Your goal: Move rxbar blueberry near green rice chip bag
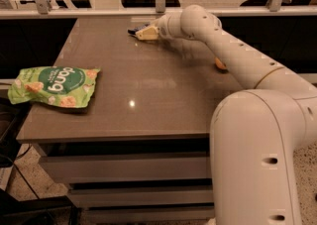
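**A:** Since the next move turns on it, where is the rxbar blueberry (133, 31) in relation to the gripper (145, 32)?

**B:** Right at its tip. The gripper is low over the far edge of the tabletop (148, 100). A dark navy sliver pokes out just past the tip, on the side facing away from the arm (233, 50). I take that sliver for the bar.

**A:** Is the gripper closed on it?

**B:** I cannot tell. The bar is right at the tip, but too little shows to say more. I can't make out its long axis either.

**A:** And the green rice chip bag (53, 86)?

**B:** Well apart from the gripper. It is across the tabletop toward the camera and off to the same side the tip points. It lies flat at the near corner, with one end hanging slightly over the edge.

**A:** Is anything in the way?

**B:** Not that I can see between the gripper and the bag. A round orange fruit (220, 64) sits on the other side, half hidden behind the arm and well off that line. My guess is that the bar has to be lifted first, and after that it's a straight diagonal carry.
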Available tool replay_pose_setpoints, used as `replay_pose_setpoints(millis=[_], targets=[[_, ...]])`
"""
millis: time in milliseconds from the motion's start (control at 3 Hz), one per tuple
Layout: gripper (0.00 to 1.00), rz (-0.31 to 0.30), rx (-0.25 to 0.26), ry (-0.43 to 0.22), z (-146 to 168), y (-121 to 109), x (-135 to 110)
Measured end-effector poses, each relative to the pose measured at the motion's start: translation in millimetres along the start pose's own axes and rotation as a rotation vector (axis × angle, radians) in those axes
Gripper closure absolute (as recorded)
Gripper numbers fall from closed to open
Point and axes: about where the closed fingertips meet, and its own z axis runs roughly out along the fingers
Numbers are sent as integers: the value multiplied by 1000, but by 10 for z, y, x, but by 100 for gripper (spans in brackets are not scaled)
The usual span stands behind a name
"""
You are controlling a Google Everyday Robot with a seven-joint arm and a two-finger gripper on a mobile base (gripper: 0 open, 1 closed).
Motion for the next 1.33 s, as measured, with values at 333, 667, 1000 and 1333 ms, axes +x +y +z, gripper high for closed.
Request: replay_pose_setpoints(millis=[333,667,1000,1333], targets=[[81,0,0,0,2,2,1],[59,0,0,0,2,2,1],[36,0,0,0,2,2,-1],[12,0,-1,0,1,3,-4]])
